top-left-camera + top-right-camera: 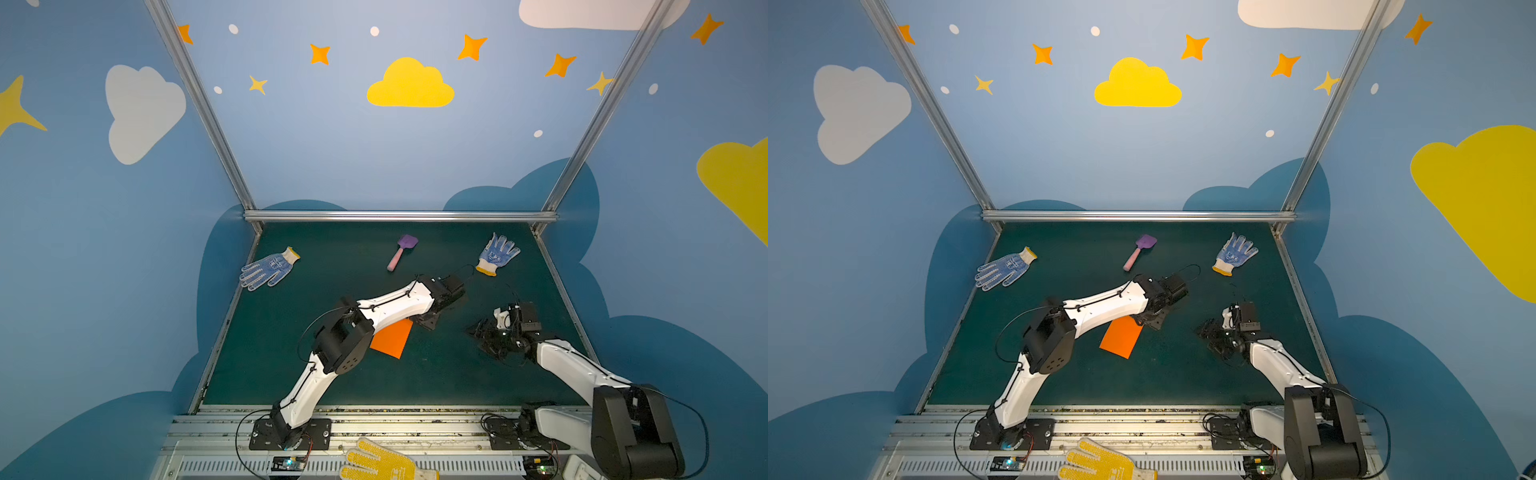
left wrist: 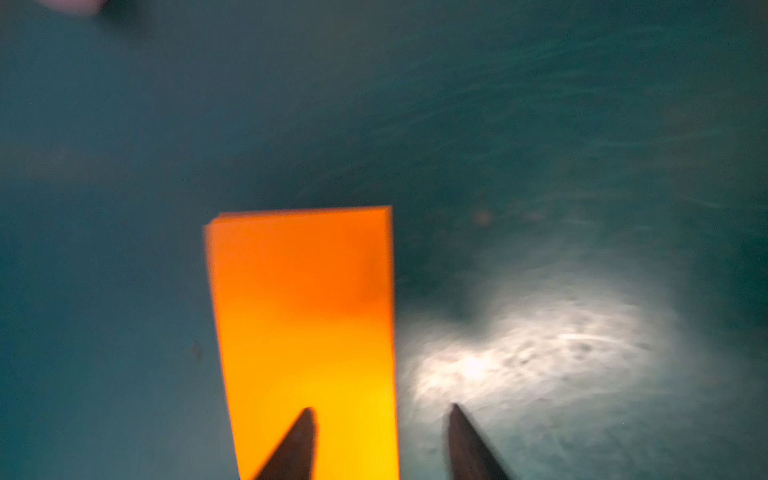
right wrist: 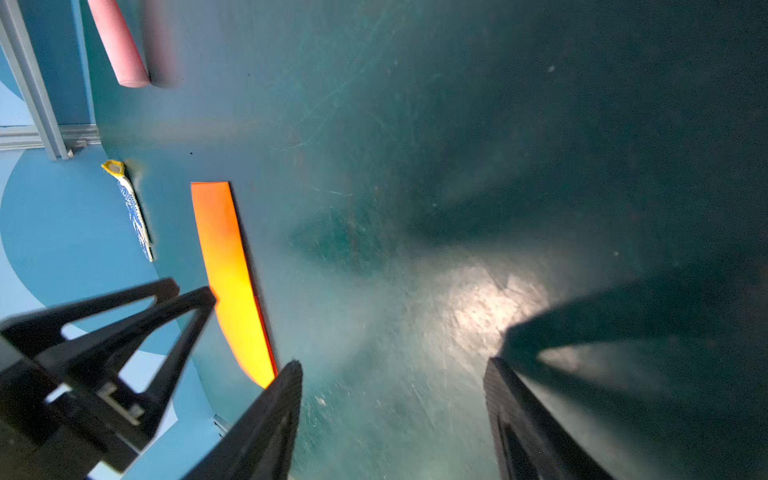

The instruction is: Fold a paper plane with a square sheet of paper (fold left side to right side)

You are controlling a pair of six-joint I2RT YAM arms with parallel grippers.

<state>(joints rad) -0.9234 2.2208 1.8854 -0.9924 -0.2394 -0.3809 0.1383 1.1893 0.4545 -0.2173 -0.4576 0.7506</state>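
Note:
The square sheet of paper [image 1: 392, 338] [image 1: 1121, 337] lies on the green mat as a bright-orange folded rectangle, partly hidden under my left arm in both top views. My left gripper [image 1: 428, 322] [image 1: 1152, 320] hovers at its far right corner. In the left wrist view the paper [image 2: 303, 311] stretches away below the gripper [image 2: 382, 409], which is open: one fingertip stands over the paper, the other over bare mat. My right gripper [image 1: 484, 334] [image 3: 394, 363] is open over bare mat, to the right of the paper [image 3: 232, 282]. No paper plane shows.
A purple-headed pink spatula [image 1: 401, 251] lies at the back middle. Blue-dotted gloves lie at the back left [image 1: 270, 268] and back right [image 1: 496, 253]. A yellow dotted glove [image 1: 382, 461] rests on the front rail. Metal rails edge the mat [image 1: 436, 374].

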